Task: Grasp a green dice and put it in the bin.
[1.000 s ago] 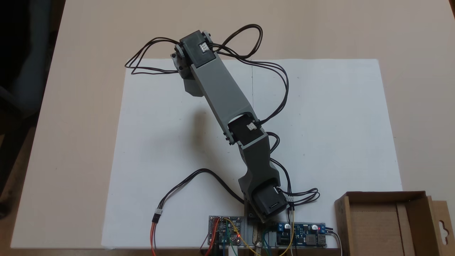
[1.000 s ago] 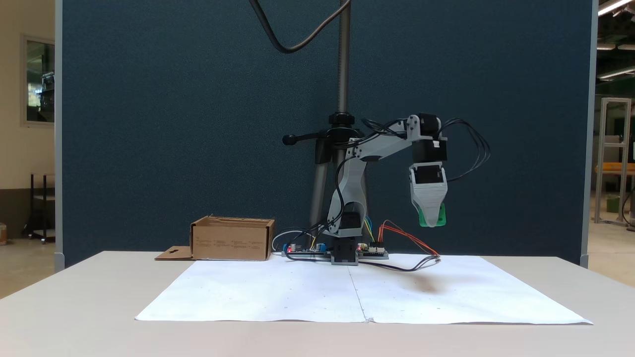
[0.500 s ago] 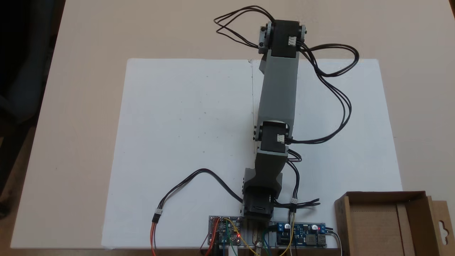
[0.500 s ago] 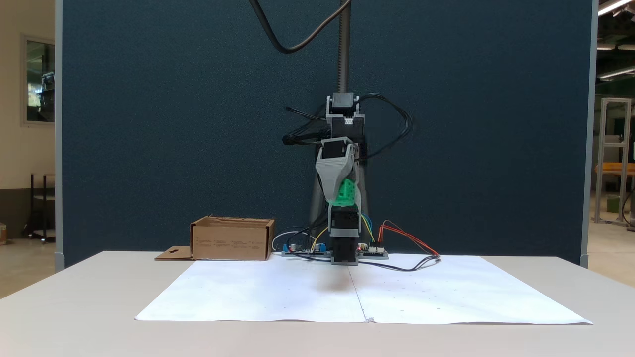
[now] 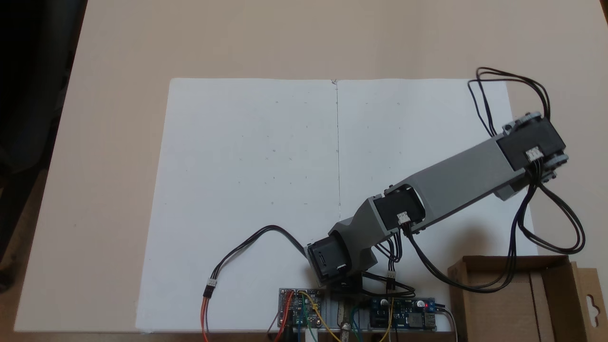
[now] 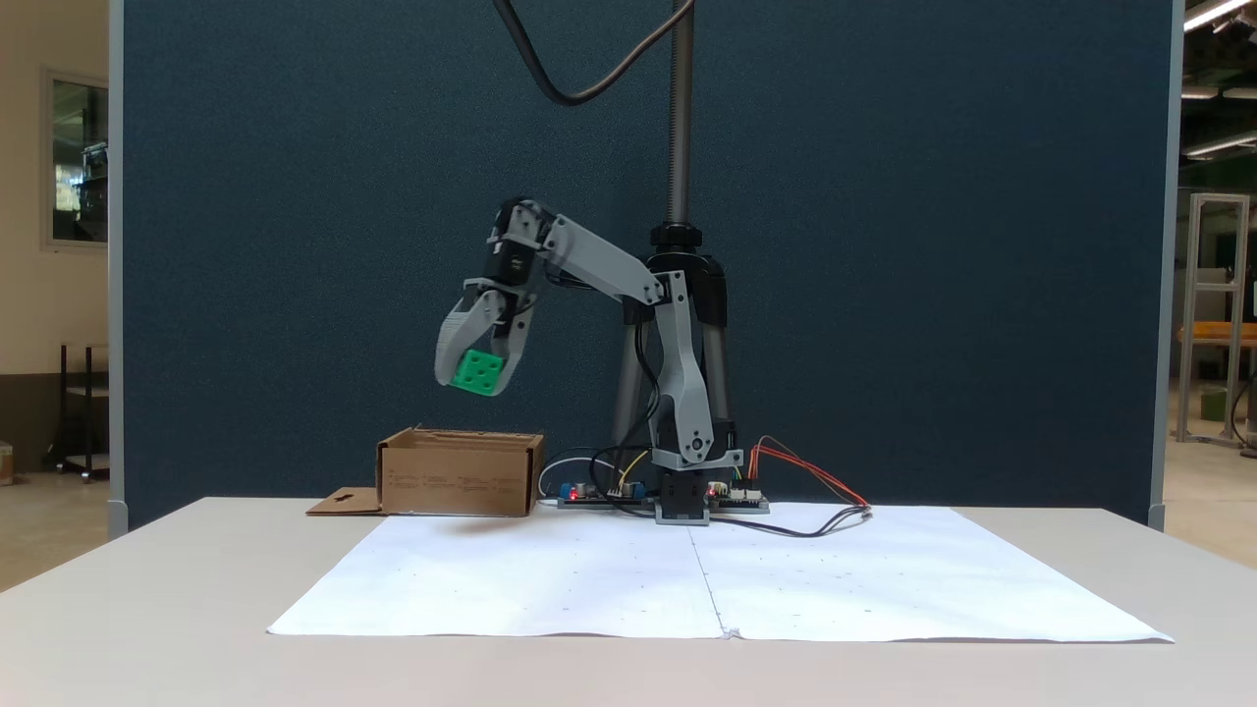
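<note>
The green dice (image 6: 478, 372) hangs in the air, clamped between the grey fingers of my gripper (image 6: 475, 375), which is shut on it. It is held well above the bin (image 6: 460, 472), a low brown cardboard box, over its middle as this fixed view shows it. From above, the bin (image 5: 510, 300) sits at the lower right corner with its hang-hole flap (image 5: 591, 298) folded out. There my arm (image 5: 465, 178) reaches to the right, its wrist (image 5: 532, 145) up-table from the box, and it hides the dice and the fingers.
A white paper sheet (image 5: 247, 190) covers the middle of the beige table (image 5: 118, 95). Circuit boards (image 5: 301, 306) and coloured wires lie by the arm's base (image 6: 683, 496). A camera stand pole (image 6: 678, 108) rises behind it. Black cables (image 5: 546, 223) loop over the bin's near wall.
The arm has swung around its base from one side of the sheet across the middle to the bin's side. The dice has stayed gripped throughout and now hangs up-table from the box.
</note>
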Controlling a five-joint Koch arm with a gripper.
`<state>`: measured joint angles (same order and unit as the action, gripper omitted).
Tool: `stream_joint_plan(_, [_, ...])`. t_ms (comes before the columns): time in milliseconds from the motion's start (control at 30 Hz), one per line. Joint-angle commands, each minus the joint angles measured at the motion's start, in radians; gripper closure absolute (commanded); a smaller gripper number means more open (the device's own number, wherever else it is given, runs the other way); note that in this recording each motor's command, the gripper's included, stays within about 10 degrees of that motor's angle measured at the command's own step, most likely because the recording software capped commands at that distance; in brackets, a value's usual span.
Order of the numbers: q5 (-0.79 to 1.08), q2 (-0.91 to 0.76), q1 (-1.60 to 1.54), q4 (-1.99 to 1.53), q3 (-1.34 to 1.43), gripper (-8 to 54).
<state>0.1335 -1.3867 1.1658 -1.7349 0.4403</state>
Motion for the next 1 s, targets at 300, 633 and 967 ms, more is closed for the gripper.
stream_joint_plan(300, [0.336, -0.043, 0.436, -0.064, -0.066, 30.9])
stream_joint_plan(633, [0.397, 0.055, 0.618, -0.038, -0.046, 30.9])
stream_joint_plan(967, [0.397, 0.058, 0.667, 0.153, 0.126, 30.8])
